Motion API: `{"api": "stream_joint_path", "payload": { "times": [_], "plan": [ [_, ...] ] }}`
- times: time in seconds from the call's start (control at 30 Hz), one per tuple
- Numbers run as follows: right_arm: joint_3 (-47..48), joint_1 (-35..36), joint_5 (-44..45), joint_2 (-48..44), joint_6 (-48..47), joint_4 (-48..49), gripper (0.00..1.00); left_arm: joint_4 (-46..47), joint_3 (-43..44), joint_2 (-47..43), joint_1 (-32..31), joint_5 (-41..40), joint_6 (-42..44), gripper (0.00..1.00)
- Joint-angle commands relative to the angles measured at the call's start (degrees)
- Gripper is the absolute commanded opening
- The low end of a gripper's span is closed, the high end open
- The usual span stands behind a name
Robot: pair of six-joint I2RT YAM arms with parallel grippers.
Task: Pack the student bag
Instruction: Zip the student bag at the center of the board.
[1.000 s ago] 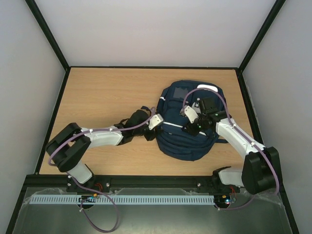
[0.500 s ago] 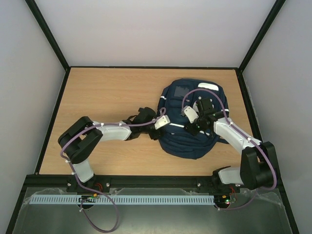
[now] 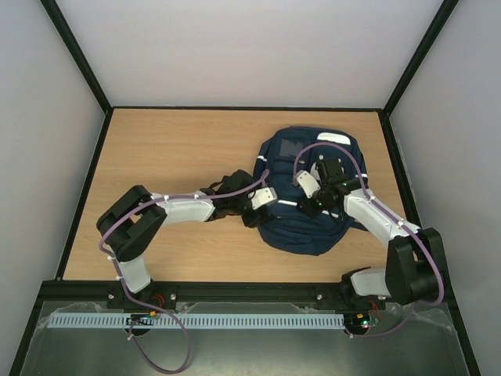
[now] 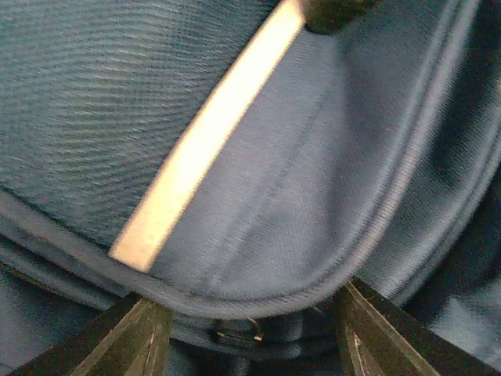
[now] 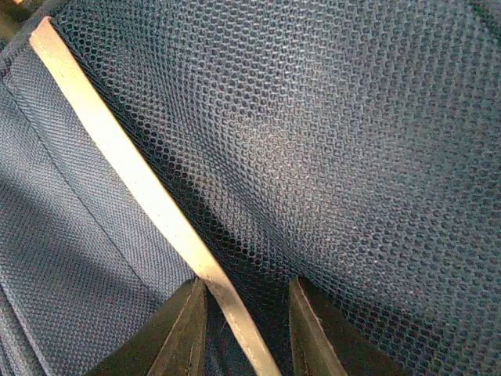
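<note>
Seen from above, the left arm rises from its base at 7 o'clock on the bench, folds at the elbow and stretches low across the wood toward 3 o'clock. Its wrist lies against the 9 o'clock edge of the student bag. The right arm climbs from its base at 5 o'clock and leans toward 11 o'clock, so its wrist hangs over the middle of the bag, tipped down onto the fabric.

The bag lies flat on the right half of the bench. Its rounded top points to 12 o'clock and its front pocket faces up.

In the left wrist view the left jaws are spread wide, with one of the fingers at 7 o'clock and the other at 5 o'clock. They grip nothing. The piped, curved edge of a pocket bulges between the tips, and a small zip pull sits just under that edge at 6 o'clock. A white stripe runs from 1 o'clock down to 8 o'clock across the cloth.

In the right wrist view the right jaws are drawn in to a narrow gap, the fingers closed onto a dark fold of the bag. A pale strip slants from 10 o'clock down into that gap. Navy mesh fills the frame from 12 to 4 o'clock.
</note>
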Motion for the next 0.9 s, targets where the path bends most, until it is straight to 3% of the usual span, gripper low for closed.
{"api": "stream_joint_path", "payload": {
  "times": [0.0, 0.17, 0.33, 0.43, 0.6, 0.87],
  "plan": [
    [0.06, -0.62, 2.41, 0.97, 1.27, -1.07, 0.31, -3.58, -2.9, -4.01, -4.46, 2.41, -1.1, 0.57],
    [-0.1, -0.63, 1.9, 0.99, 1.6, -0.97, 0.31, -5.36, -4.65, -7.32, -6.22, 0.5, -2.9, 0.47],
    [-0.24, -0.6, 1.76, 0.2, 1.7, -0.84, 0.31, -1.52, -11.26, -16.32, -6.37, -7.56, -5.68, 0.46],
    [-0.33, -0.64, 1.34, 0.38, 1.83, -0.7, 0.31, 1.39, -13.47, -18.64, -5.92, -12.41, -5.94, 0.52],
    [-0.28, -0.64, 0.87, 0.64, 2.04, -0.7, 0.31, -0.06, -9.63, -13.72, -5.99, -13.75, -4.0, 0.58],
    [-0.61, -0.64, 0.87, -0.14, 2.32, -0.78, 0.31, -1.57, -3.33, -5.59, -6.04, -9.45, -3.64, 0.45]
  ]
}}
